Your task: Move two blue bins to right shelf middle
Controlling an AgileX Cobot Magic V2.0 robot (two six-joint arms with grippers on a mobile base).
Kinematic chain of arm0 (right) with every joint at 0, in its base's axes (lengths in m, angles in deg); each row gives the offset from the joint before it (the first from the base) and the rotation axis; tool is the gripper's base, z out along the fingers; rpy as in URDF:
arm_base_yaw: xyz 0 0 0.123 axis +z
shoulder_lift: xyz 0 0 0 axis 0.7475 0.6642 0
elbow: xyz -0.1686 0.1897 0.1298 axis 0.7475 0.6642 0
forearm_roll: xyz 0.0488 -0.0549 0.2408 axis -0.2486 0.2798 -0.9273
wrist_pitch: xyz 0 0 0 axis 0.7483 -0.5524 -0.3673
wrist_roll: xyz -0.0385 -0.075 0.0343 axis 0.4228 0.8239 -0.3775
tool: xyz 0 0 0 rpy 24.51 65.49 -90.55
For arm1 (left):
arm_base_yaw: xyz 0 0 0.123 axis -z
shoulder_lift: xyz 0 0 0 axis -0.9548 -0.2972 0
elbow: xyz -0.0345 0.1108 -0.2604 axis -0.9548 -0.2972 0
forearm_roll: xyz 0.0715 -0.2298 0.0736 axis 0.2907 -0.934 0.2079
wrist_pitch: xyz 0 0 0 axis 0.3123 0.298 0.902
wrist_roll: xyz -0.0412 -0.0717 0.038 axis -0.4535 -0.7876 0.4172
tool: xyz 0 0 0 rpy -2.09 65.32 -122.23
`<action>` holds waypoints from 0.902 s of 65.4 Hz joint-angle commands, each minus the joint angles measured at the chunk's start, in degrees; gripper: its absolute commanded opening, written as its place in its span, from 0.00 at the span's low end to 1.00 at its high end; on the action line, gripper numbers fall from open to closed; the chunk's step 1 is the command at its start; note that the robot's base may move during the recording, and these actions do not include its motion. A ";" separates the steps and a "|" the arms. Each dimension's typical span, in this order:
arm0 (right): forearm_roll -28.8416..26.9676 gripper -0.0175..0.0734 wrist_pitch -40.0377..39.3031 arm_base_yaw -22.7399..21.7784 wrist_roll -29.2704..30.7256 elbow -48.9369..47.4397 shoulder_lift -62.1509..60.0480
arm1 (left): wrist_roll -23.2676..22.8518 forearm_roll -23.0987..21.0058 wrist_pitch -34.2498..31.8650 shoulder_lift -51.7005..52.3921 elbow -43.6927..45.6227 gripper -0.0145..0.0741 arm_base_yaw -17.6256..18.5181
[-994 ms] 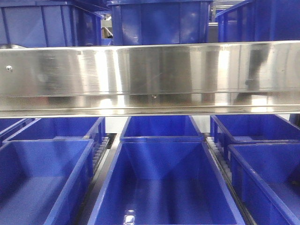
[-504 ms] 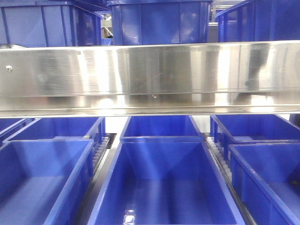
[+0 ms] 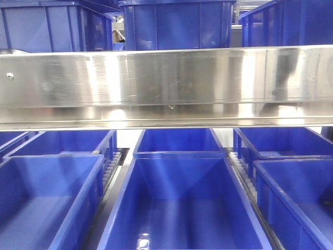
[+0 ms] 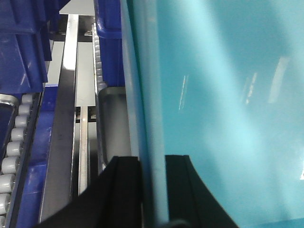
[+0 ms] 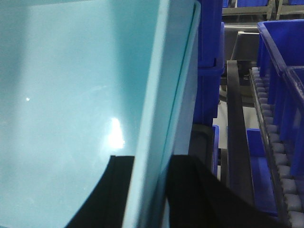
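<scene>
Both arms hold one bin (image 4: 228,95) by opposite side walls. The lift goes well, I judge, only if they rise together and level, since any lag would twist the thin walls out of the pinch. The bin should come up clear of the rollers (image 4: 13,142) and the other bins (image 5: 209,47) beside it, and stay under the steel rail (image 3: 166,78).

The left gripper (image 4: 146,160) is nearly closed. Its black fingers (image 4: 118,190) straddle the wall's rim, one inside and one outside, pressing on it. The right gripper (image 5: 148,159) pinches the far wall the same way.

The bin looks pale in the wrist views. It sits between roller lanes of the shelf. It is not the centre bin (image 3: 179,208) in the front view.
</scene>
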 commanded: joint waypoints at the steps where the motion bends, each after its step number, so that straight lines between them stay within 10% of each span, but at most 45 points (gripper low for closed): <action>1: -1.26 0.02 -7.33 -0.09 0.39 -0.59 -1.54 | 0.21 -1.12 -3.74 1.34 0.98 0.04 0.07; 59: -1.26 0.02 -7.55 -0.09 0.39 -0.59 -1.54 | 0.21 -1.13 -3.85 1.34 0.98 0.04 0.07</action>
